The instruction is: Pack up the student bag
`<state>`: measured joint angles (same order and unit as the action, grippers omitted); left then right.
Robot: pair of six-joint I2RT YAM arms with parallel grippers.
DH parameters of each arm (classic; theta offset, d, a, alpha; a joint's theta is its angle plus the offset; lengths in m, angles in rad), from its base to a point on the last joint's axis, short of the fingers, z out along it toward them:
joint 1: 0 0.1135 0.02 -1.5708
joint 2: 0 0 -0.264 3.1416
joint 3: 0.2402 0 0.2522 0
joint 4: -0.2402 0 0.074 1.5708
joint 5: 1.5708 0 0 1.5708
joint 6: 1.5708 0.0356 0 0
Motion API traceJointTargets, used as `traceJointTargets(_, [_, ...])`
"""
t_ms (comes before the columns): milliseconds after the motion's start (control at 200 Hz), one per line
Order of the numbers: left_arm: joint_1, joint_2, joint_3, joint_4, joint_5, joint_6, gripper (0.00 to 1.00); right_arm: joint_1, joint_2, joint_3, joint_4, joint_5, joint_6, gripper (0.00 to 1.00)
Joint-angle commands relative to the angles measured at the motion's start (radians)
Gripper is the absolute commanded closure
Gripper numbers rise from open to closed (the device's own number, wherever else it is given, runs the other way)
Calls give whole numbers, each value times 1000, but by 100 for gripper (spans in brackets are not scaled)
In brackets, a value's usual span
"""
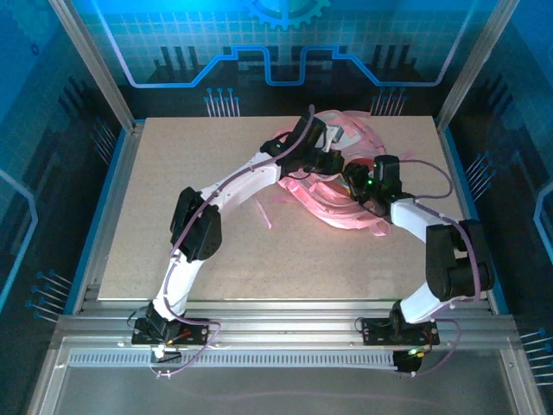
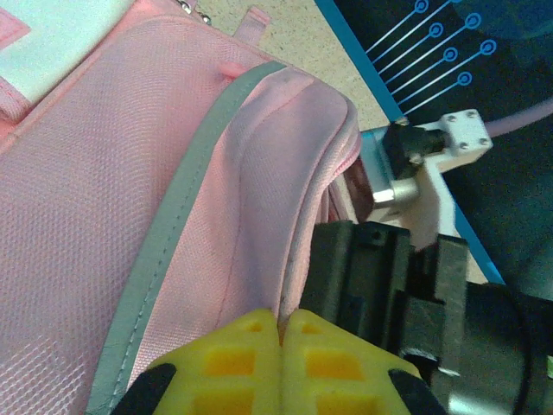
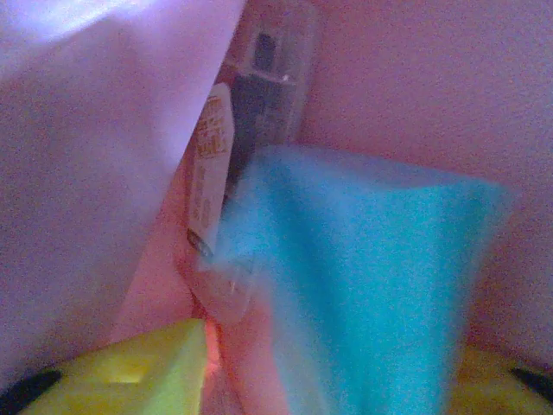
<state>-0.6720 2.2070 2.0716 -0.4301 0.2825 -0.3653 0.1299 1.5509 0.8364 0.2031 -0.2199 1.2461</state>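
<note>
Your tabletop (image 1: 173,190) lies bare from 9 round to 6 o'clock of the student bag (image 1: 341,207), which sits toward 1 o'clock with its long axis running roughly 10 to 4. Your left jaws pinch a fold of its fabric. Your right jaws stand apart inside it, with a blurred blue item (image 3: 371,259) between them; the white label (image 3: 210,164) nearby is unreadable.
</note>
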Motion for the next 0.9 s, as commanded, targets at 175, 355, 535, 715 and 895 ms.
traceJointTargets(175, [13, -72, 4, 65, 23, -46, 100, -116, -137, 66, -395, 16, -269, 26])
traceJointTargets(355, [13, -72, 5, 70, 33, -55, 100, -128, -164, 66, -417, 19, -335, 55])
traceJointTargets(535, [12, -86, -2, 68, 46, -64, 100, -103, -98, 59, -328, 1, -304, 76])
traceJointTargets(715, [8, -102, -29, 79, 55, -76, 100, -53, 24, 99, -167, -84, -283, 82])
traceJointTargets(895, [8, -101, -49, 80, 55, -75, 100, -51, 36, 148, -202, -106, -356, 83])
